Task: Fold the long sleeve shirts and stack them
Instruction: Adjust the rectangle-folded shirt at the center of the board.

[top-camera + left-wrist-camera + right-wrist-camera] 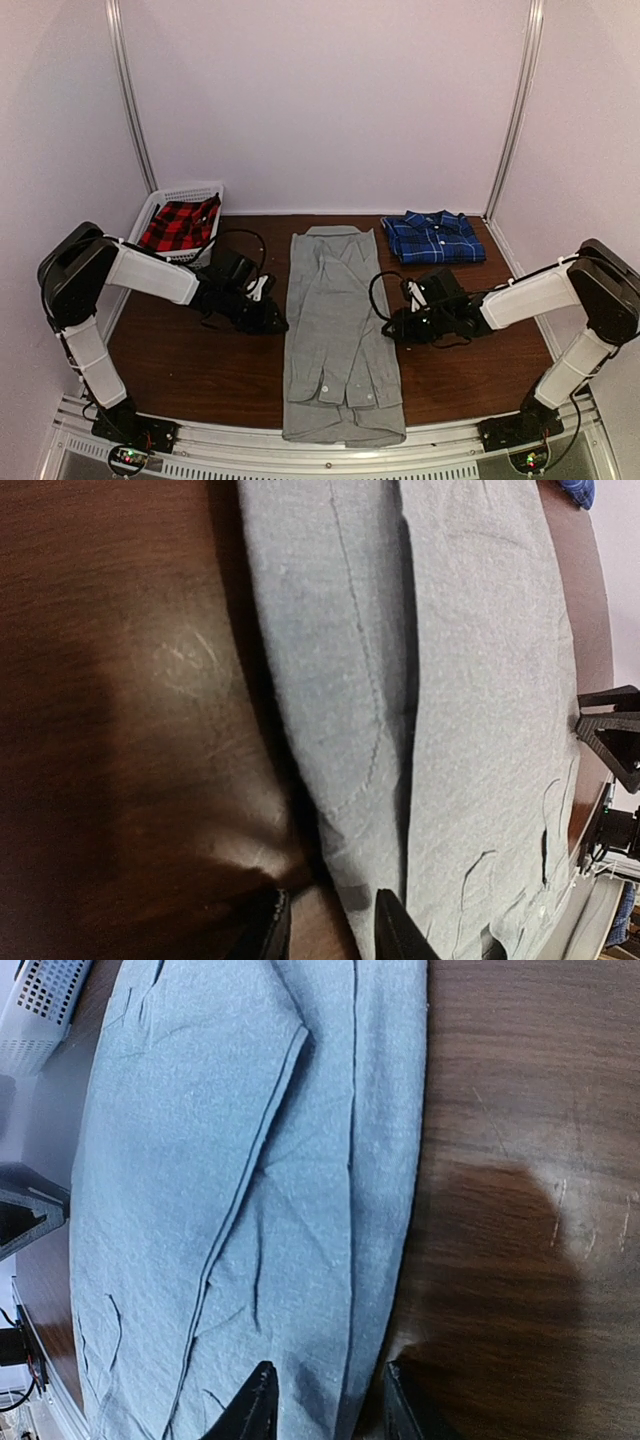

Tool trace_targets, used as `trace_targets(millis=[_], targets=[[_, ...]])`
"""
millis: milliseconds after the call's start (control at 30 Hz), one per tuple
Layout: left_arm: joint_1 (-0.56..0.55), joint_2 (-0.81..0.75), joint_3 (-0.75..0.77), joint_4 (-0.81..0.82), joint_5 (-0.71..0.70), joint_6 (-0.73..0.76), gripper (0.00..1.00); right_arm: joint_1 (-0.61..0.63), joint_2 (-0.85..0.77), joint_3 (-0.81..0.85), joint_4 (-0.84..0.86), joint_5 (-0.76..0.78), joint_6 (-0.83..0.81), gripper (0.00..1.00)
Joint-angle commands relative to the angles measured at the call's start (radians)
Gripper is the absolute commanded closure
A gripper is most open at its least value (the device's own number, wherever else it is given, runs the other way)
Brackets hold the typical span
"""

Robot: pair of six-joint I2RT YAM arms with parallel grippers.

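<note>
Grey shirt lies centre frame, long axis top to bottom — plaid shirt sits folded upper right. My left gripper is at its left edge, right gripper at its right, equally near — both jaws spread astride the edge, pinching nothing.

Top view: even soft overhead light, pale walls with a pinkish cast, faint shadows under the arms on the desk, slightly soft image. Left wrist view: dim, heavy shadow over the wood at left and bottom, one pale glare patch, grey shirt edges bowed by the lens, left tool blurred. Right wrist view: brighter, bluish cast, dark shadow on the wood by the right tool, same bowing.
</note>
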Motion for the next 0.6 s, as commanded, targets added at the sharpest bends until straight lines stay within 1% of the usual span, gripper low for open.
trace_targets(millis=[0,67,200,333,400,500,567], targets=[[-0.002,0.035,0.05,0.043,-0.037,0.015,0.7,-0.007,0.042,0.04,0.007,0.046,0.001,0.64],[-0.002,0.048,0.063,0.042,-0.04,0.015,0.7,-0.01,0.052,0.052,-0.002,0.058,-0.004,0.65],[-0.002,0.067,0.081,0.042,-0.037,0.01,0.75,-0.015,0.078,0.073,-0.005,0.062,-0.012,0.67],[-0.002,0.089,0.098,0.042,-0.035,0.008,0.87,-0.015,0.114,0.096,-0.004,0.059,-0.017,0.71],[-0.002,0.094,0.1,0.064,-0.036,0.002,0.94,-0.016,0.128,0.105,0.001,0.056,-0.017,0.76],[-0.001,0.096,0.101,0.074,-0.048,-0.009,1.0,-0.016,0.15,0.134,0.0,0.052,-0.02,0.82],[0.003,0.097,0.106,0.068,-0.064,-0.012,1.0,-0.017,0.169,0.157,-0.003,0.047,-0.022,0.84]])
